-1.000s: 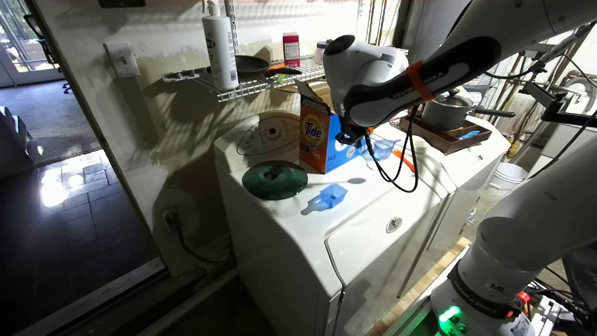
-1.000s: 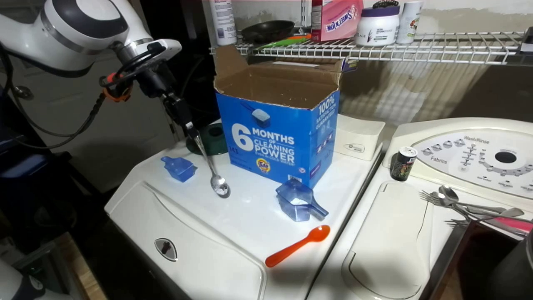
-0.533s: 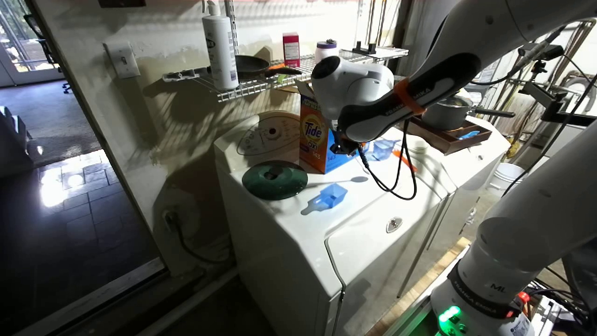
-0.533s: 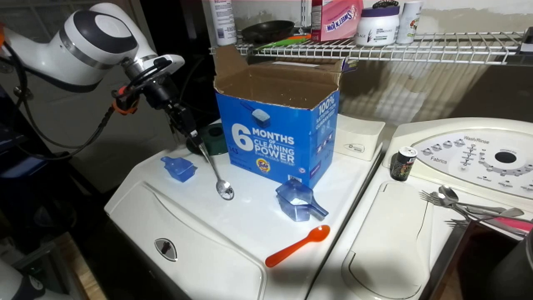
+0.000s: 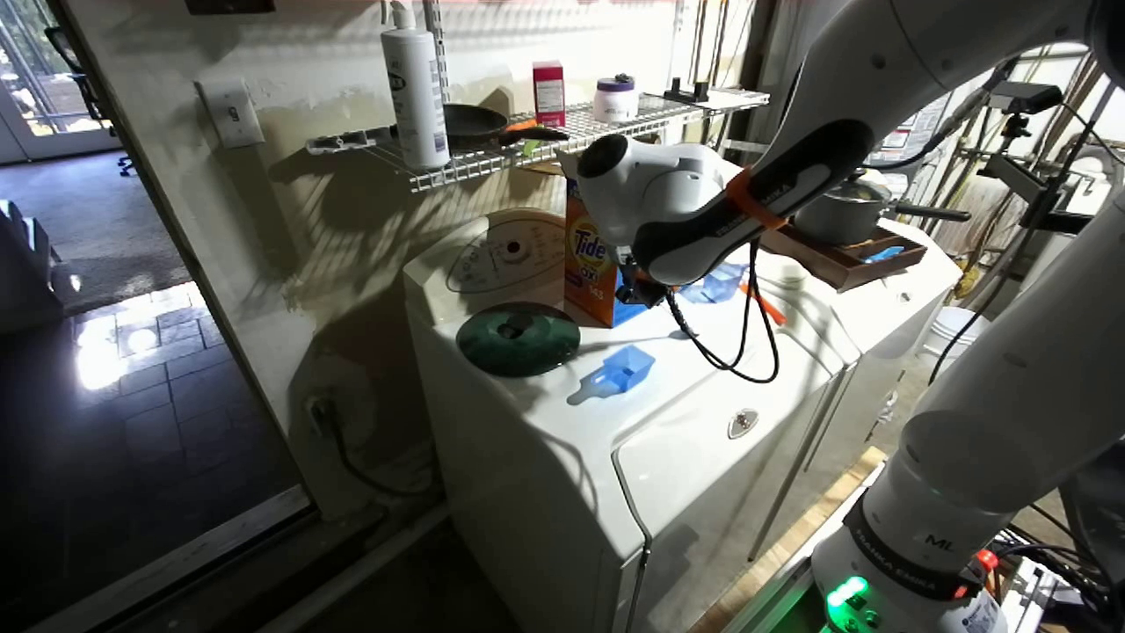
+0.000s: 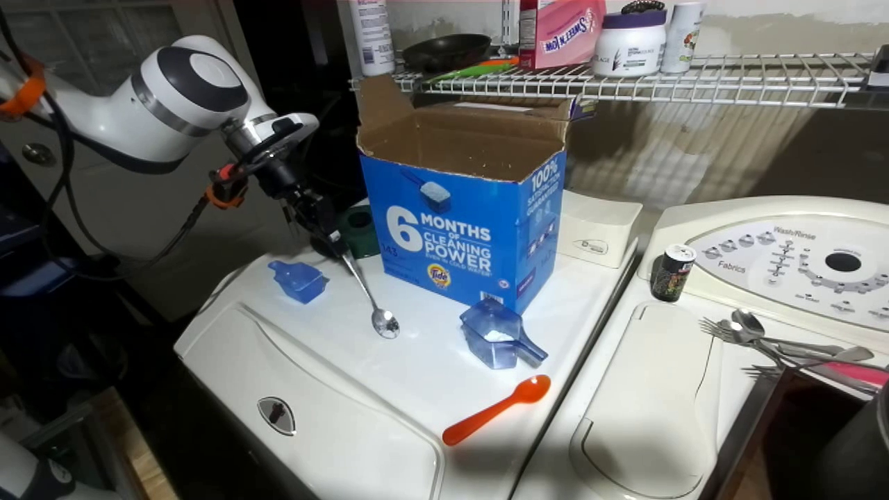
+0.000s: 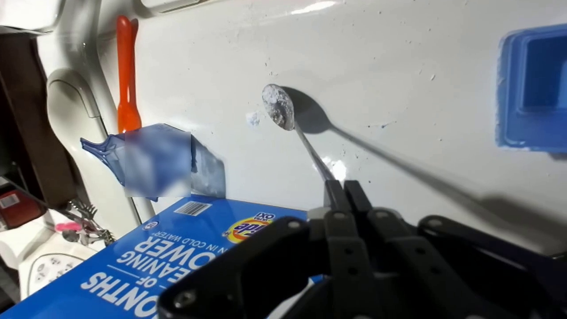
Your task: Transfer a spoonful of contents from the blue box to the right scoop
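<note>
Wrist view alone resolves powder (image 7: pixel 253 118) near the spoon (image 7: pixel 278 107).

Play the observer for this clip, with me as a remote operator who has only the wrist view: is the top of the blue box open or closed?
Observer: Open. In an exterior view you can look down into the blue box between its raised brown flaps.
Operator: Part of the left scoop is blurred in my picture. Is anything in it?
Observer: Yes, an exterior view shows a patch of white powder inside it.
Operator: And what is close to the blue box that my picture leaves out?
Observer: A round green disc, which lies beside it and shows in both exterior views.
</note>
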Robot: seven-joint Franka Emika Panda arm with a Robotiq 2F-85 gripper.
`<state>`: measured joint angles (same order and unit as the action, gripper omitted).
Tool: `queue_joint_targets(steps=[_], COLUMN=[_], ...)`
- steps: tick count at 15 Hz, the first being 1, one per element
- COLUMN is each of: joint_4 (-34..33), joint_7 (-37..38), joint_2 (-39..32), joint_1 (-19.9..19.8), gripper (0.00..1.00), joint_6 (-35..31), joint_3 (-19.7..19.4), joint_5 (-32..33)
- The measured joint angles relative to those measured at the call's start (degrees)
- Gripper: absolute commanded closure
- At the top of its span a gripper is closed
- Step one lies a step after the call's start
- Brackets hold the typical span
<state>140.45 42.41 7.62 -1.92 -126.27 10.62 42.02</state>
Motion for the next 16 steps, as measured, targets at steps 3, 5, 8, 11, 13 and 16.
queue_joint_targets(steps=[3,5,8,11,13,16], joint_4=[-0.72,-1.34,-1.94,-2.0,-2.07,-2.23], joint_7=[0.21,0.21,0.21,0.21,0.21,0.2], joint_2=[-1.31,-2.15,-3.33,-4.66,-5.21,-5.55], joint_1=[0.48,0.83,1.31,1.53,1.55,1.57], gripper=[0.99,0.76,0.57,0.35,0.23,0.02], joint_6=[-0.05,-0.05,-0.34,-1.51,-2.11,-2.64], joint_3=[-0.53,-0.9,-1.53,-2.33,-2.82,-3.42], joint_5=[0.6,0.79,0.86,0.86,0.86,0.86])
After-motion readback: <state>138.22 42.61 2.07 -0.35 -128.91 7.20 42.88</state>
